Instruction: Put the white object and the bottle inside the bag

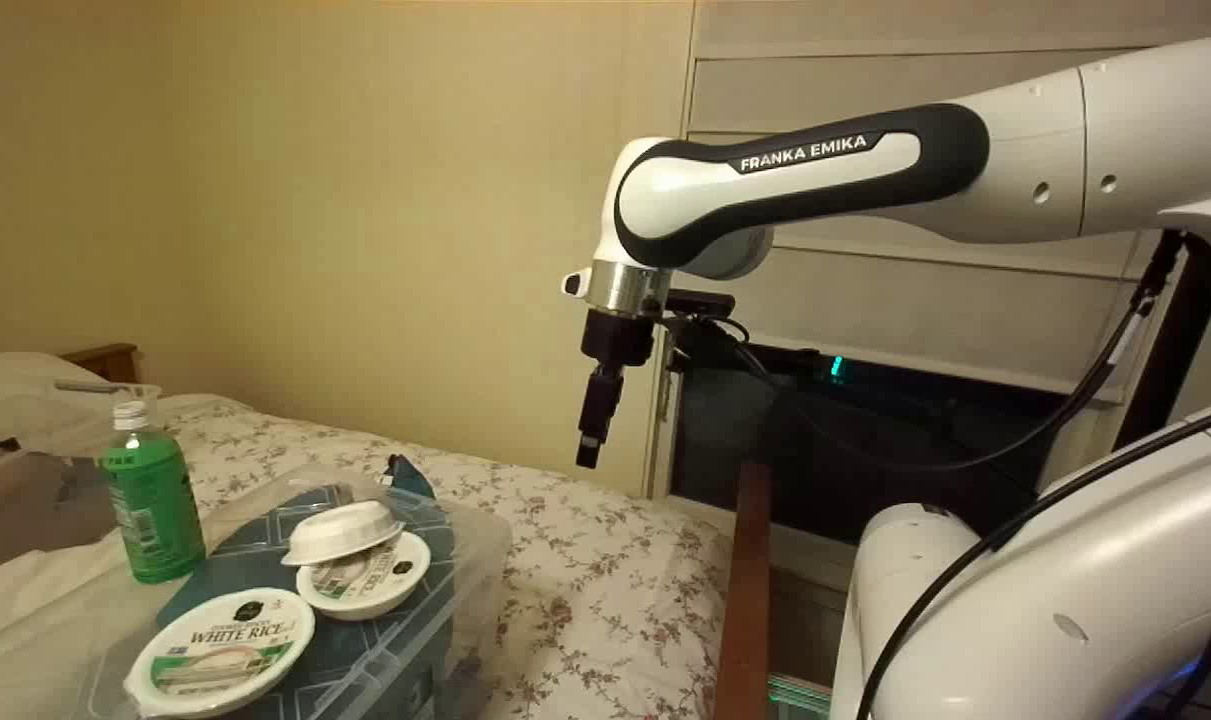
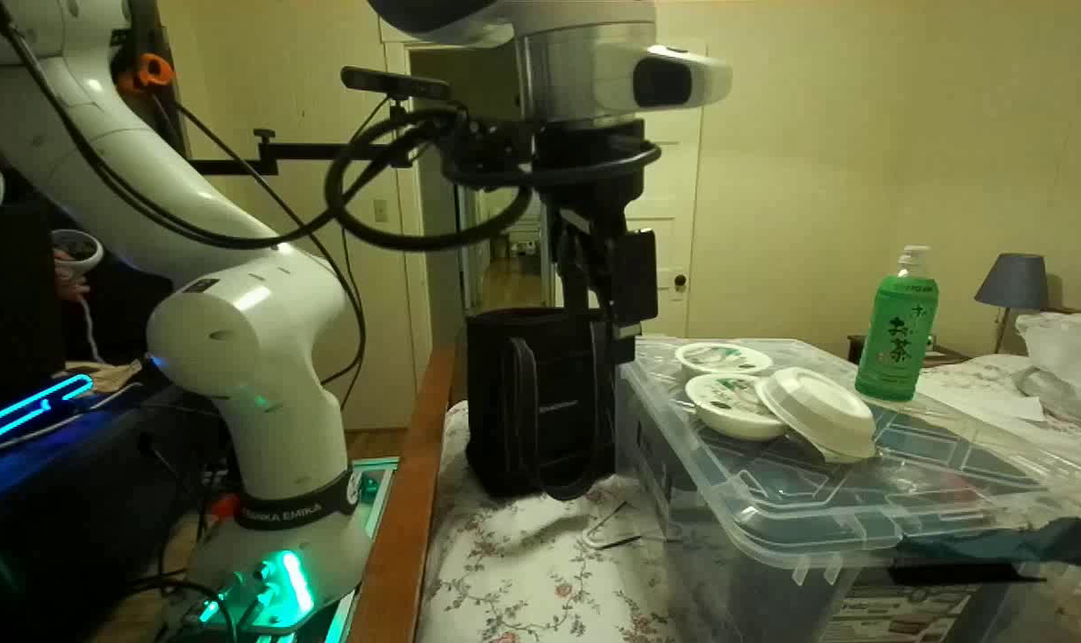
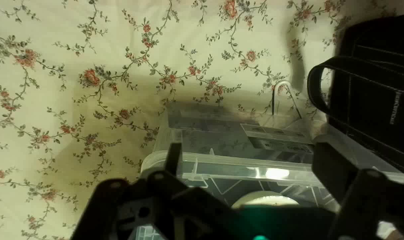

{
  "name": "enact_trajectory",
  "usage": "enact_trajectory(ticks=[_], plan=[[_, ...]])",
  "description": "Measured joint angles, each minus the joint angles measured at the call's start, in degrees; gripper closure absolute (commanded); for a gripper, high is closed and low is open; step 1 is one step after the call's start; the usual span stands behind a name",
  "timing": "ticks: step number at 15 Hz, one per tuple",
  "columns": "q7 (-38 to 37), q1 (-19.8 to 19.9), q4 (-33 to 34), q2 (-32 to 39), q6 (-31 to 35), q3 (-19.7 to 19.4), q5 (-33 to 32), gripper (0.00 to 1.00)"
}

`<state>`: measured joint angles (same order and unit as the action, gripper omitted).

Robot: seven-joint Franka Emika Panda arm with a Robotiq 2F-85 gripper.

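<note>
Clear bin [image 2: 844, 500], black bag [image 2: 553, 384] on floral bedspread [image 2: 540, 572]; yellowish wall [image 2: 826, 205] behind.

Above the white bowls [image 2: 738, 406] the air is free, but the bottle [image 2: 898, 338] near them and the black bag [image 2: 553, 429] stand as obstacles.

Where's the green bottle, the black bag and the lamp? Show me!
Green bottle [image 2: 897, 335]: in an exterior view, on its middle.
Black bag [image 2: 560, 388]: in an exterior view, on its side panel.
Lamp [image 2: 1011, 281]: in an exterior view, on its shade.
</note>
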<state>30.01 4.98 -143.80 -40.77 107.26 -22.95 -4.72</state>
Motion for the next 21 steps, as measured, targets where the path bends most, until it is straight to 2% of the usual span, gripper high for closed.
enact_trajectory(ticks=[10, 12, 16, 21], plan=[[0.03, 0.0, 0.02, 0.0, 0.11, 0.37, 0.01, 0.0], [0.11, -0.13, 0.04, 0.0, 1.73, 2.82, -1.13, 0.0], [-0.4, -1.71, -0.12, 0.35, 7.32, 10.67, -4.73, 0.0], [-0.73, -4.4, -1.36, 3.8, 19.59, 17.23, -11.98, 0.0]])
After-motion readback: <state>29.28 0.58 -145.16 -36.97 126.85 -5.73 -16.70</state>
